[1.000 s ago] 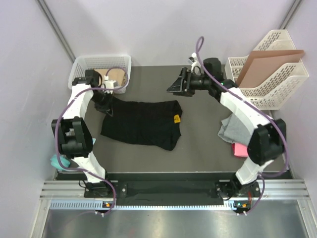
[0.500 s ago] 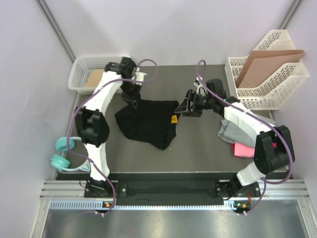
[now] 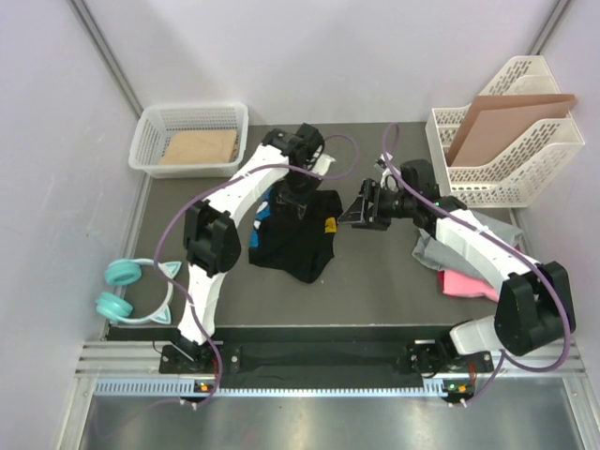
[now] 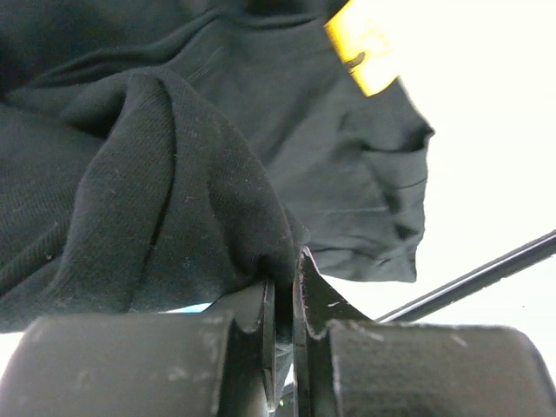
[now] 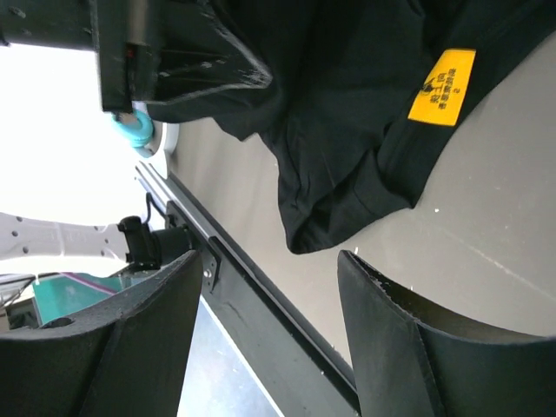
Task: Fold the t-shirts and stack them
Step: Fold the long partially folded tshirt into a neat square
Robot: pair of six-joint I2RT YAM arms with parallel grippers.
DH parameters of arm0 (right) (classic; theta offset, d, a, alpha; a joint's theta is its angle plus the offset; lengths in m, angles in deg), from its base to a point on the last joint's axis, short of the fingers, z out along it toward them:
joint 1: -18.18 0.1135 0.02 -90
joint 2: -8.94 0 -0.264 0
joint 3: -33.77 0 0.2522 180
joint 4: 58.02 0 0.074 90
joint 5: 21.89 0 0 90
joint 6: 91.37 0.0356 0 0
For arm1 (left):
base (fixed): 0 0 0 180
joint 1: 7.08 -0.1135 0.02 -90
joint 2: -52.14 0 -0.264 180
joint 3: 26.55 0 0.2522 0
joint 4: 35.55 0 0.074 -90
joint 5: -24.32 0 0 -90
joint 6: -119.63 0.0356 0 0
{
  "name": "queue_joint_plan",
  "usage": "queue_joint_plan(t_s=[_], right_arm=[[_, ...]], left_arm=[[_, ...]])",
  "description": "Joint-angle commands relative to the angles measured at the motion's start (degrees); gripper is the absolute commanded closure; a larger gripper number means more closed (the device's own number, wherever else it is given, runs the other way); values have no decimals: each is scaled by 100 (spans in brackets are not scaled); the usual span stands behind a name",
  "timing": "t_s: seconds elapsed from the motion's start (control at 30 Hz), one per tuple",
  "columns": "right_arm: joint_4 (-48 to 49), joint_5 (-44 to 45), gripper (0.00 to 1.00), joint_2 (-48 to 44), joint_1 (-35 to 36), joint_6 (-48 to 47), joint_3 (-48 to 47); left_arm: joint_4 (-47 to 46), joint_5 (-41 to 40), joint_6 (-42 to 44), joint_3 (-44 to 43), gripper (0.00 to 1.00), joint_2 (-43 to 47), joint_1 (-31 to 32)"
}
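While the left gripper (image 4: pixel 282 271) pinches a thick fold of the black t-shirt (image 3: pixel 298 246), bunched on the table (image 3: pixel 375 277), the right gripper (image 3: pixel 360 210) hangs, jaws spread, just beside its yellow tag (image 3: pixel 330 224).

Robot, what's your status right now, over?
Left gripper shut on black t-shirt, bunched edge. Right gripper open, hovering beside it. Grey shirt, pink shirt heaped at right. Headphones far left, not in the way.
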Motion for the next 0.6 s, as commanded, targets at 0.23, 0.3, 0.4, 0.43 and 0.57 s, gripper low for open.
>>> queue_joint_plan(t_s=[0.23,0.3,0.4,0.43,0.57], right_arm=[[35,97,37,-912,-56,-99,511],[-27,115,37,-965,-65,-125,573],[-80,89,37,-1070,-56,-178,608],[-132,80,37,-1114,-65,-213,617],[-194,-8,37,-1343,-56,-275,678]], left_arm=[[-36,462,-219,-1067,100,-1081,506],[-36,532,-228,-1111,100,-1169,576],[-62,576,-228,-1199,91,-1275,673],[-71,602,-228,-1243,86,-1301,691],[-150,734,-272,-1515,1,-1284,769]])
